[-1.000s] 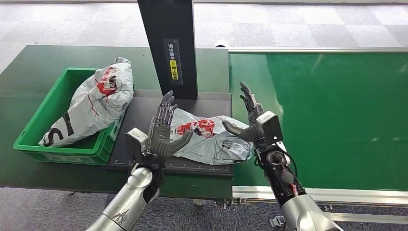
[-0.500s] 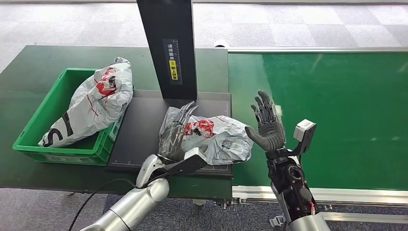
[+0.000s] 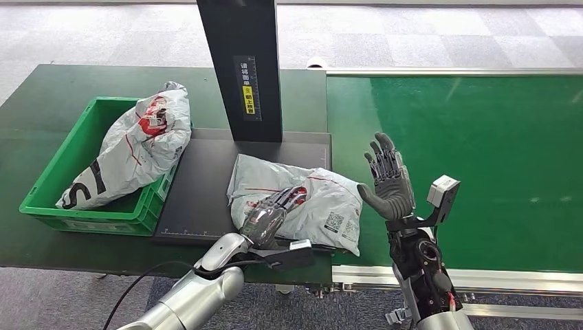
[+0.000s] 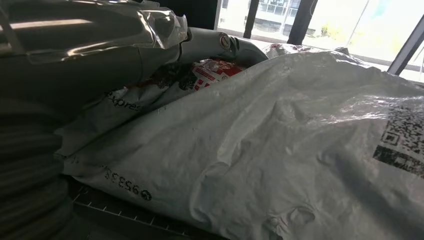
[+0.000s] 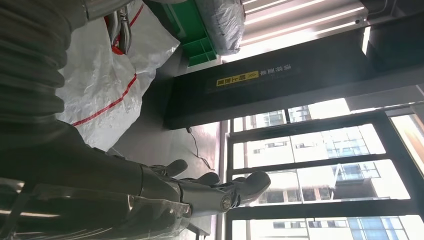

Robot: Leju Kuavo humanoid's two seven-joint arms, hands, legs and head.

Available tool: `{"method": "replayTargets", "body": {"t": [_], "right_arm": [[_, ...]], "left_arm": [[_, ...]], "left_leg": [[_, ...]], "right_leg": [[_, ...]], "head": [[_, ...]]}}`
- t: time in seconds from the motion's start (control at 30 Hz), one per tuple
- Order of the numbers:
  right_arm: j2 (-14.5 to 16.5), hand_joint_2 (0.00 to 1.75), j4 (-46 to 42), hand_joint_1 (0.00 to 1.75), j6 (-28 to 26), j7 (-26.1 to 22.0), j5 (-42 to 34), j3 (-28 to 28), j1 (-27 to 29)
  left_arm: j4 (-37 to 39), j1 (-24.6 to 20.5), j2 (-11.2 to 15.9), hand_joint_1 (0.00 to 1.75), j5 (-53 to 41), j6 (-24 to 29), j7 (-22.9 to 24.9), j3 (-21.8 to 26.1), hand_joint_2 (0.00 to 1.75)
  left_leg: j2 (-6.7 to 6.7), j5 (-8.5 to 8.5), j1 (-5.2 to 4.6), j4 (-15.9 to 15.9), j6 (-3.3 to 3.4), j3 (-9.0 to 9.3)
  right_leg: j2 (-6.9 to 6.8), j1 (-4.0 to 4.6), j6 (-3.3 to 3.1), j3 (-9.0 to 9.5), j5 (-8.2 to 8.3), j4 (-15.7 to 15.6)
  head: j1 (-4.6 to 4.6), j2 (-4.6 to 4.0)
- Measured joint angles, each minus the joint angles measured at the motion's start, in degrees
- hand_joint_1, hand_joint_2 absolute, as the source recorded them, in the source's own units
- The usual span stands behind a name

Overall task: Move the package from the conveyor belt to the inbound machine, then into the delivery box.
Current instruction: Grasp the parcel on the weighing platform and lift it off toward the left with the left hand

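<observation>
Crumpled white plastic mailer package (image 3: 295,199), red-printed, barcoded, under left hand (image 3: 269,214) fingers laid on it; right hand (image 3: 389,187) fingers spread, empty.

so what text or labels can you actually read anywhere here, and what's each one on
"xpres", start cut off: package on the inbound machine, left wrist view.
"95333", printed upside down, last digits uncertain: same package, near its edge.
QR-style codes: same package; not readable.
Red and white logo under the left hand: too crumpled to read.
Yellow and white Chinese label on the machine's black post: too small to read.
Big black letter, maybe "S": bag in the green delivery box.
</observation>
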Motion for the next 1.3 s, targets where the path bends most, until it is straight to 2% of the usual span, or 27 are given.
{"method": "replayTargets", "body": {"t": [0.03,0.07,0.1,0.47,0.7,1.07,1.17,1.3], "right_arm": [[0.1,1.75,0.1,0.0,0.0,0.0,0.1,-0.1,0.0],[0.1,1.75,0.2,0.0,-0.1,0.1,0.2,-0.2,0.0],[0.2,1.75,0.3,0.0,-0.1,0.2,0.3,-0.4,0.0],[0.3,1.75,1.0,0.0,0.1,1.0,0.0,-1.5,0.8],[0.0,1.75,1.2,0.0,-0.1,1.2,-1.5,-1.9,1.0],[-0.2,1.75,1.2,0.0,-1.4,1.7,-3.3,-2.0,1.2],[-0.2,1.75,1.2,0.0,-1.7,1.7,-3.8,-2.0,1.3],[-0.3,1.75,1.1,0.0,-2.2,1.7,-4.3,-2.0,1.8]], "left_arm": [[0.3,-0.1,0.0,1.38,-0.1,0.0,0.2,0.0,1.75],[0.5,-0.2,-0.1,1.7,0.0,0.3,0.0,0.2,1.75],[0.7,-0.3,-0.1,1.74,0.2,0.8,-0.5,0.4,1.75],[-1.7,1.2,-0.2,1.75,5.0,7.8,-8.4,4.8,1.75],[-6.5,2.6,-0.5,1.75,10.1,13.1,-16.0,6.5,1.75],[-16.1,4.3,-0.7,1.75,19.0,24.2,-27.8,8.0,1.75],[-20.1,5.4,-0.6,1.75,19.2,26.4,-29.2,9.2,1.75],[-25.7,6.4,-0.3,1.75,20.1,26.9,-29.5,11.8,1.75]], "left_leg": [[0.0,0.0,0.0,0.0,0.0,0.0],[0.0,0.0,0.0,0.0,0.0,0.01],[0.0,0.0,0.0,0.0,0.0,0.02],[0.0,0.0,0.0,0.0,0.0,0.04],[0.0,0.0,0.0,0.0,0.0,0.02],[0.0,0.0,0.0,0.0,0.0,0.02],[0.0,0.0,0.0,0.0,0.0,0.02],[0.0,0.0,0.0,0.0,0.0,0.01]], "right_leg": [[0.0,0.0,0.0,0.01,0.0,0.0],[0.0,0.0,0.0,0.02,0.0,0.0],[0.0,0.0,0.0,0.02,0.0,0.0],[0.0,0.0,0.0,0.01,0.0,0.0],[0.0,0.0,0.0,-0.01,0.0,0.0],[0.0,0.0,0.0,-0.01,0.0,0.0],[0.0,0.0,0.0,-0.01,0.0,0.0],[0.0,0.0,0.0,-0.01,0.0,0.0]], "head": [[0.01,0.0],[0.01,0.0],[0.0,0.0],[0.01,0.0],[0.01,0.0],[0.0,0.0],[-0.01,0.0],[0.0,0.0]]}}
